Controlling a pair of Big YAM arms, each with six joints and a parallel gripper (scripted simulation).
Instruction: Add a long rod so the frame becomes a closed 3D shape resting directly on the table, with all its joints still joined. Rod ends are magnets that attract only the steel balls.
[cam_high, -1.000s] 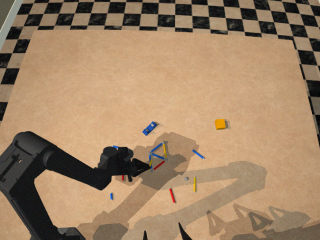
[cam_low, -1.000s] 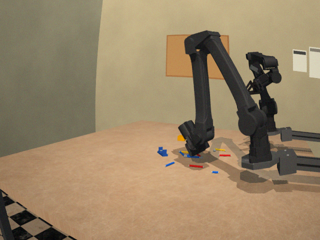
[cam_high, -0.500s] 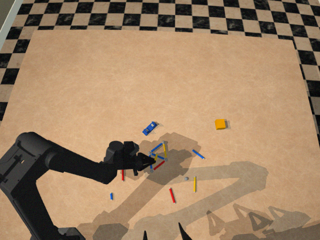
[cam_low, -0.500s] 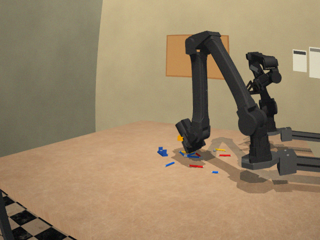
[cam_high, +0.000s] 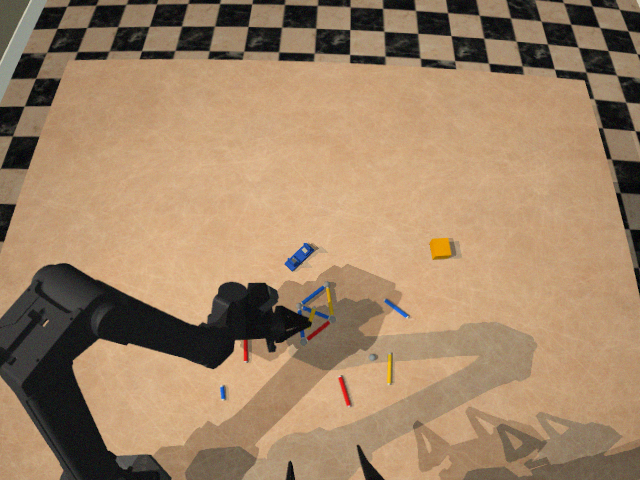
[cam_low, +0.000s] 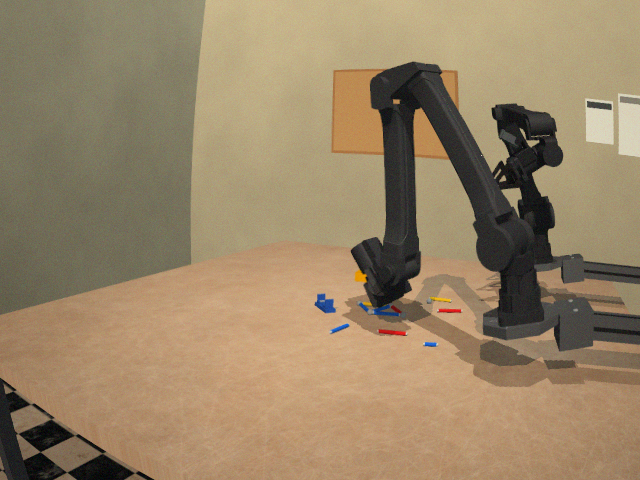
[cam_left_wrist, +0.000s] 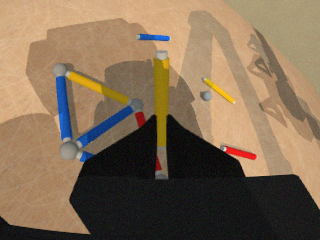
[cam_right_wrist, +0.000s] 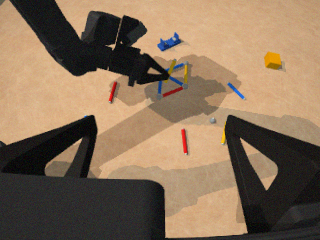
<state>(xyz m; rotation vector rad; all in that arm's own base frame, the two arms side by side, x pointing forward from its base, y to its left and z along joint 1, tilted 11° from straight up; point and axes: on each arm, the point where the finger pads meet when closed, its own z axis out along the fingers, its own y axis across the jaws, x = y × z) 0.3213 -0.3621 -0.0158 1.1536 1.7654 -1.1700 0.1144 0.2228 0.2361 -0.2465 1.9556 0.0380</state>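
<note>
Here, left wrist reveals ball (cam_left_wrist: 207, 95).

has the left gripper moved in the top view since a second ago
Yes, the left gripper has shifted slightly toward the orange cube.
</note>
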